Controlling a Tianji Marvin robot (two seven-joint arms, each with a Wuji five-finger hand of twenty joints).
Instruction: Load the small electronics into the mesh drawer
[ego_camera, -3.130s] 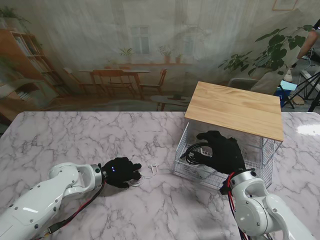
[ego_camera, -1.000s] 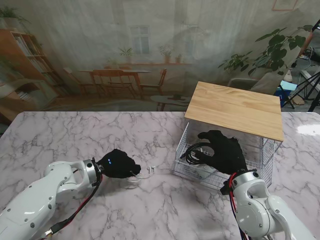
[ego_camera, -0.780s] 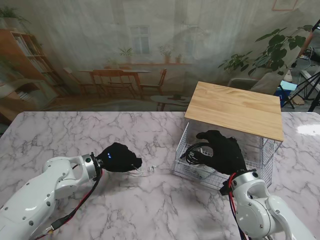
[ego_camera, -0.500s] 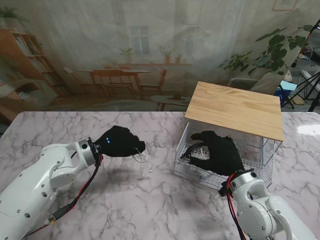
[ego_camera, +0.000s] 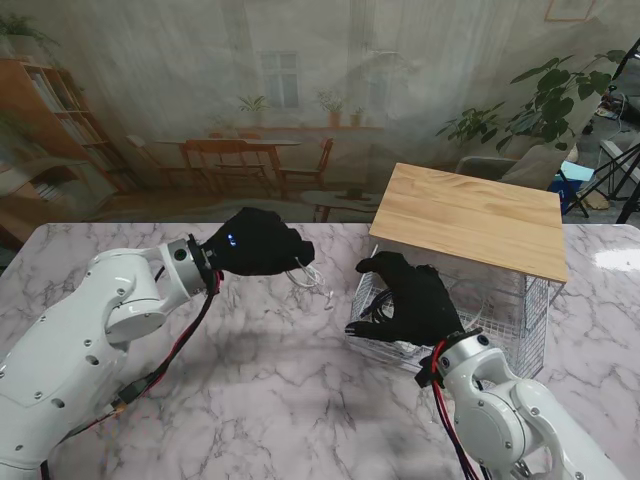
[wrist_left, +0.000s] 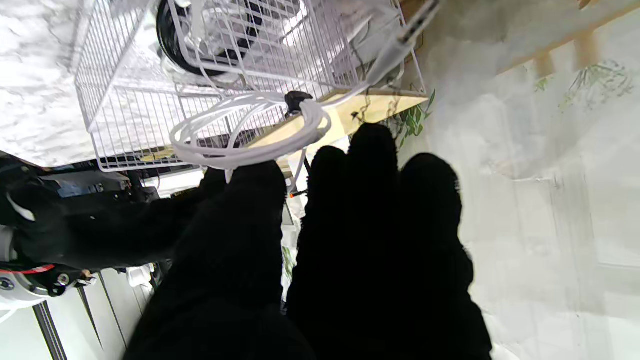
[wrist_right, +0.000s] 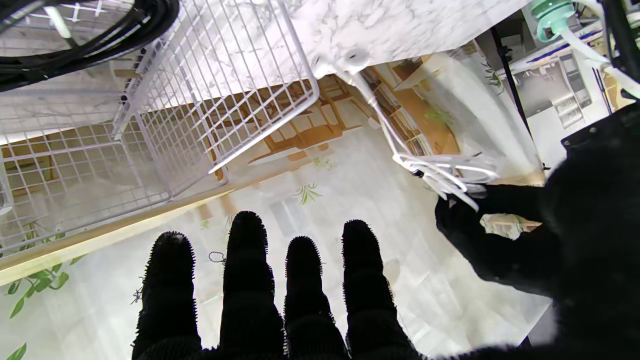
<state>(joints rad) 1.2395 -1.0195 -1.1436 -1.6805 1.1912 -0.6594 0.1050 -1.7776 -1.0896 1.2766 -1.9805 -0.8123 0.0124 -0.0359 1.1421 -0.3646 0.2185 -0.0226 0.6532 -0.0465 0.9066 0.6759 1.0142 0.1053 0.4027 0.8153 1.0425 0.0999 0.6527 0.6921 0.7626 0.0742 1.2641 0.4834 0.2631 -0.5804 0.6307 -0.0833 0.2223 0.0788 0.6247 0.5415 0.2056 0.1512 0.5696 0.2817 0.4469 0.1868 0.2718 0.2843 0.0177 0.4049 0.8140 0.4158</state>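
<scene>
White earphones (ego_camera: 312, 277) dangle above the surface, pinched in the left robot hand (ego_camera: 262, 242), just short of the drawer (ego_camera: 515, 300); the right robot hand (ego_camera: 410, 300) hovers spread at its front. Carrying step: next, pass them to the right hand

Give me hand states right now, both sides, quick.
Left hand: shut on the white earphones, lifted off the table beside the mesh drawer.
Right hand: open, fingers spread, holding nothing, at the drawer's front.
</scene>
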